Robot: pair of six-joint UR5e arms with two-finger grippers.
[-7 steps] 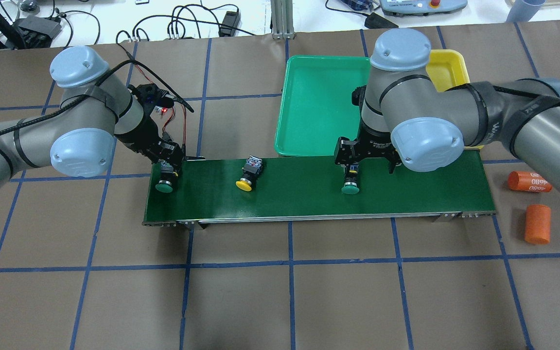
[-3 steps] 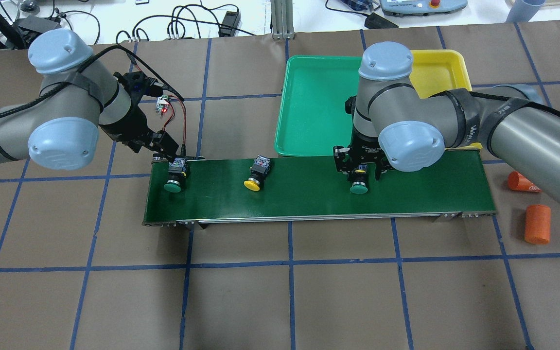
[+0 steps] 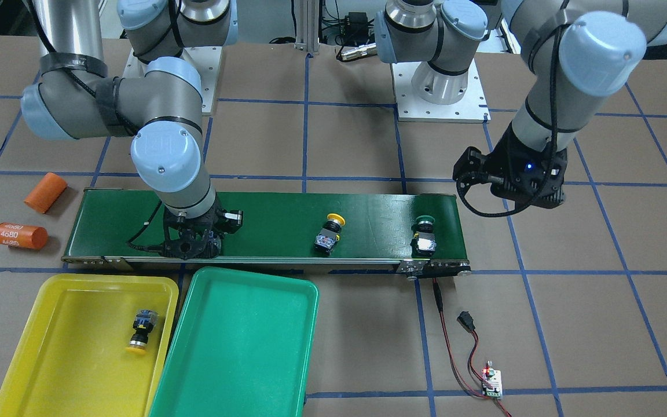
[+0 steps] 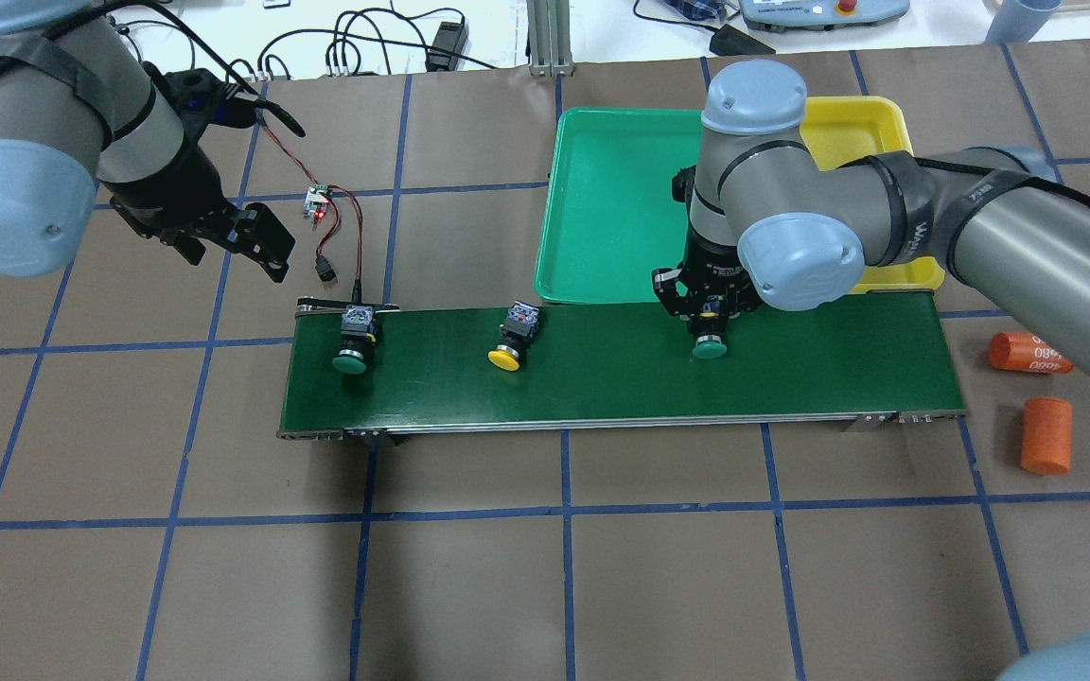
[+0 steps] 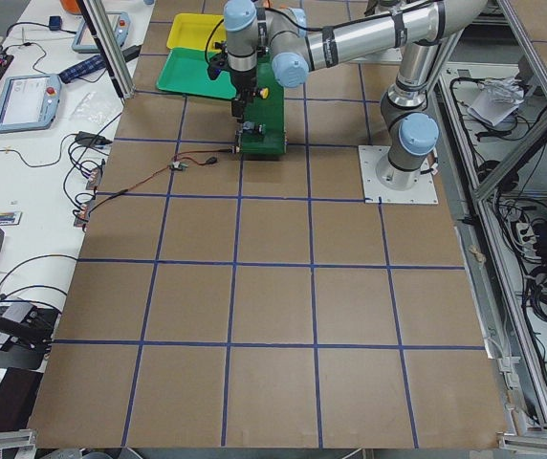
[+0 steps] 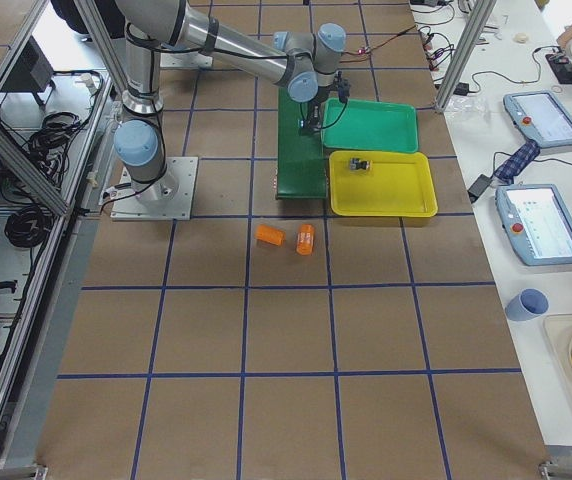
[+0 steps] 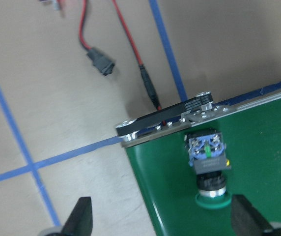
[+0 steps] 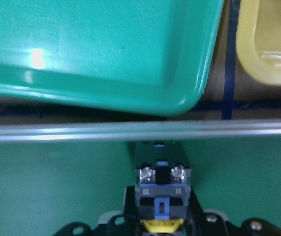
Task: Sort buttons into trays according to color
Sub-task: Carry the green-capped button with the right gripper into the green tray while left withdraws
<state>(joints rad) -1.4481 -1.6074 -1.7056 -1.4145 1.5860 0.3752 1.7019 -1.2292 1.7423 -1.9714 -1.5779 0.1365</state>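
While standing low at the far edge of the conveyor belt (image 4: 602, 388), just beside the green tray (image 4: 602, 189), clamps a green-capped button (image 4: 710, 349) in the right gripper (image 4: 710, 323). Holds the left gripper (image 7: 165, 223) spread and empty above the table (image 4: 545, 567), off the belt's end. Shows a second green-capped button (image 4: 350, 346) and a yellow-capped button (image 4: 509, 345) lying apart on the belt. Shows a second yellow-capped button (image 3: 139, 331) lying inside the yellow tray (image 3: 50, 359).

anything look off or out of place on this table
Nothing is mis-sorted: the one yellow button in the yellow tray belongs there. The right tool grips a green button. Off-task clutter stands out: two orange cylinders lie loose on the table beyond the conveyor belt, and a small wired circuit board sits by its other end.
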